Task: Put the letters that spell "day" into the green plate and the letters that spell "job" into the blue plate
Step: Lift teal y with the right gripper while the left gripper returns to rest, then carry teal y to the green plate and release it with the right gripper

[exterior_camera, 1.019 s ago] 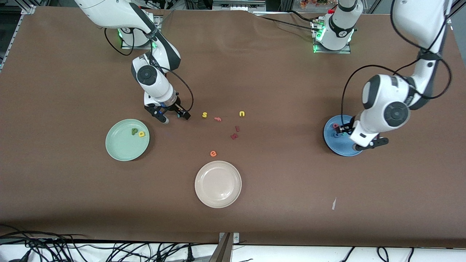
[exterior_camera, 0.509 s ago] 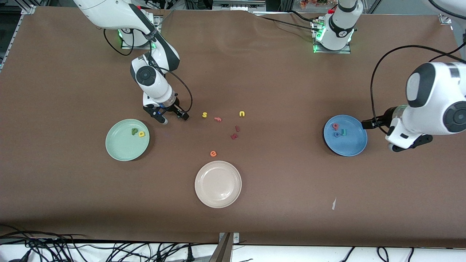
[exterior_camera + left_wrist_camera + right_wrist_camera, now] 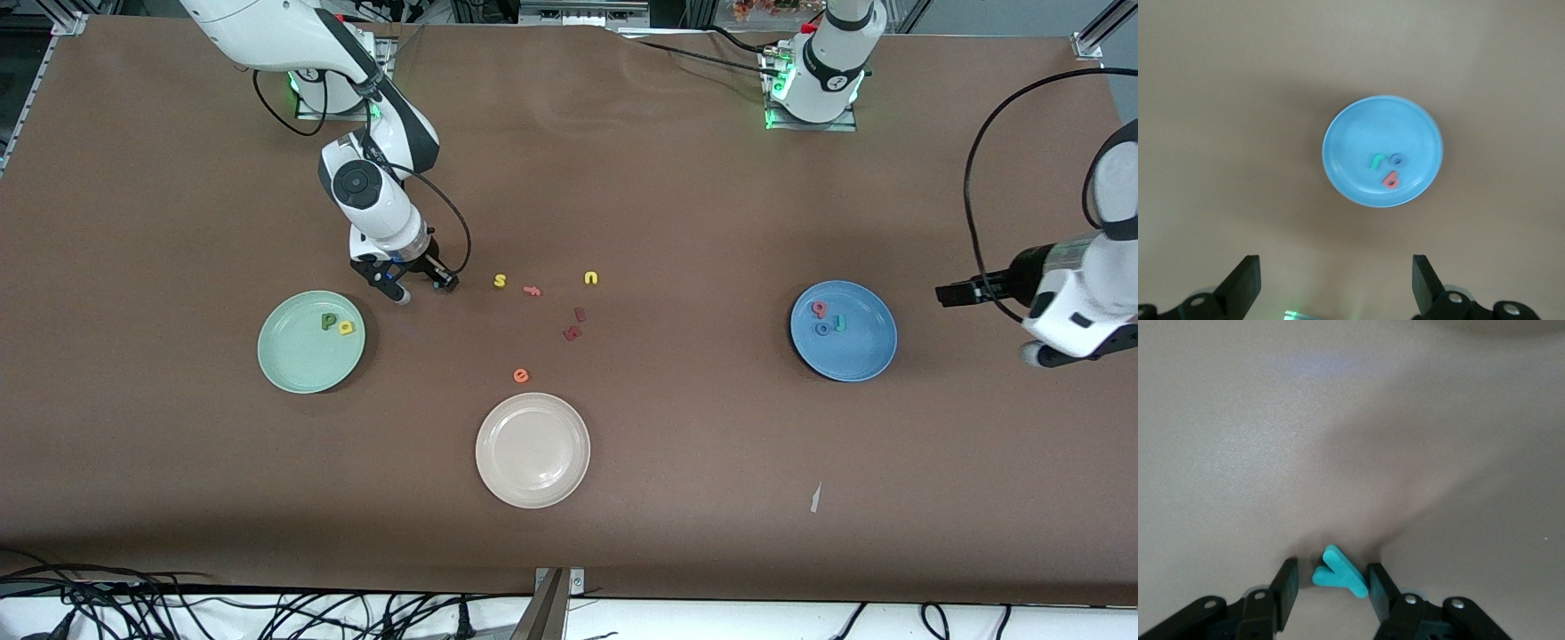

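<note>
The green plate [image 3: 298,360] holds the dark green d [image 3: 329,322] and the yellow a [image 3: 346,328]. My right gripper [image 3: 425,290] is down at the table just beside this plate, toward the middle. In the right wrist view the teal y [image 3: 1338,577] lies flat between its fingers. One finger touches the y and a small gap remains at the other. The blue plate [image 3: 845,351] carries the teal j [image 3: 1375,160], blue o [image 3: 1395,159] and pinkish b [image 3: 1390,179]. My left gripper [image 3: 984,324] hangs wide open and empty near the left arm's end of the table.
A cream plate [image 3: 532,462] lies nearer the front camera at mid-table. Loose letters lie between the plates: yellow s [image 3: 500,281], yellow u [image 3: 591,278], pink f [image 3: 532,290], dark red ones [image 3: 573,332] and an orange e [image 3: 521,375]. A white scrap [image 3: 815,498] lies toward the front.
The left arm lifted off the blue plate and swung out toward its end of the table, jaws wide. The right gripper's fingers narrowed around the y.
</note>
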`<action>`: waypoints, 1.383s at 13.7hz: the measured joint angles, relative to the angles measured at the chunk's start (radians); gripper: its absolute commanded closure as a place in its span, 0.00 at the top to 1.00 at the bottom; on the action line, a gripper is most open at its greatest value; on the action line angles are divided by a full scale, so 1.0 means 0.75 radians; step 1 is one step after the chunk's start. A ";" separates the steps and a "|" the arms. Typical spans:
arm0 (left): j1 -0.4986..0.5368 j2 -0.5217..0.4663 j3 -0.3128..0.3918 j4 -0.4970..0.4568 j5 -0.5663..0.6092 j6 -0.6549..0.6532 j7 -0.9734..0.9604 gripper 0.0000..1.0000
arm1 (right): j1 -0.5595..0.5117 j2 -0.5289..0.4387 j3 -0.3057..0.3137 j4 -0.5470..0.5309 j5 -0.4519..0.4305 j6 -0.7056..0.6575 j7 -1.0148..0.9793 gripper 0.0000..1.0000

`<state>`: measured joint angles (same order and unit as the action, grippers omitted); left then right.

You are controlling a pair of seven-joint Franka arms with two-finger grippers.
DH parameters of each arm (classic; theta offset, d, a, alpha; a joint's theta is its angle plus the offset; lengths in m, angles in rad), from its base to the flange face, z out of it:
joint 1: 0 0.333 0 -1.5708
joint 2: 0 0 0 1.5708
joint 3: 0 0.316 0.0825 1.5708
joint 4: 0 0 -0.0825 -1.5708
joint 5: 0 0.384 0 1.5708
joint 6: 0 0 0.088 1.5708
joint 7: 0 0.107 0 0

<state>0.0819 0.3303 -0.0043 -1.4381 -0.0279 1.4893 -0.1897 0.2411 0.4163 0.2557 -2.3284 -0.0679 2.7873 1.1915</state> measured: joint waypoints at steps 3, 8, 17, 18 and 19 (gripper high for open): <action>0.003 -0.019 -0.012 0.067 -0.065 -0.004 0.015 1.00 | 0.002 -0.001 0.000 0.000 0.000 0.009 0.000 0.35; -0.009 -0.097 -0.020 0.071 -0.026 0.021 0.052 1.00 | 0.004 -0.001 0.000 0.000 -0.001 0.023 0.000 0.18; -0.025 -0.303 -0.019 -0.087 -0.013 0.050 0.338 1.00 | 0.007 -0.006 -0.003 0.001 -0.024 0.028 -0.003 0.00; -0.030 -0.312 -0.020 -0.093 -0.013 0.057 0.326 1.00 | 0.007 -0.006 -0.009 0.003 -0.025 0.029 -0.017 0.00; -0.037 -0.314 -0.020 -0.100 -0.014 0.062 0.304 1.00 | 0.006 -0.006 -0.020 0.007 -0.026 0.029 -0.040 0.00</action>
<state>0.0540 0.0948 -0.0190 -1.5131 -0.0381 1.5361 0.0380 0.2460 0.4119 0.2408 -2.3231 -0.0873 2.8088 1.1613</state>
